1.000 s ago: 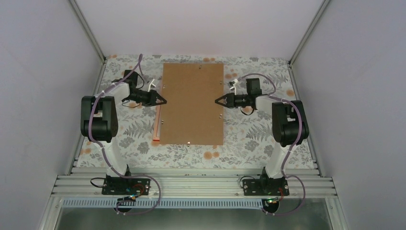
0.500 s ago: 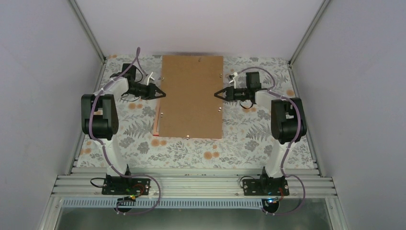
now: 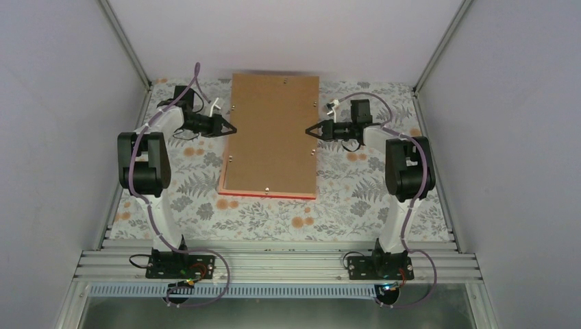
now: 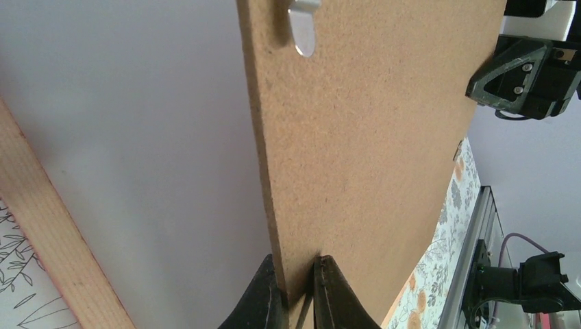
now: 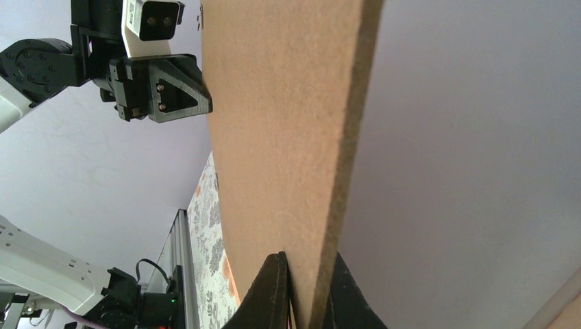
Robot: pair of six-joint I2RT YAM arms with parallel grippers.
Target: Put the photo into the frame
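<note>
One frame (image 3: 267,196), one brown backing board (image 3: 273,133), two claws. Over the floral worktop (image 3: 342,199), the frame shows as a thin pale wood border with a red outer side along the board's left edge and near edge. Farther back, the left claw (image 3: 235,129) and right claw (image 3: 307,130) are clamped on the board's opposite long edges.

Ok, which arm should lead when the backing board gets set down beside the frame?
Right, probably. The left gripper and right gripper are each shut on opposite edges of the backing board, but the table shows more bare cloth on the right arm's side.
</note>
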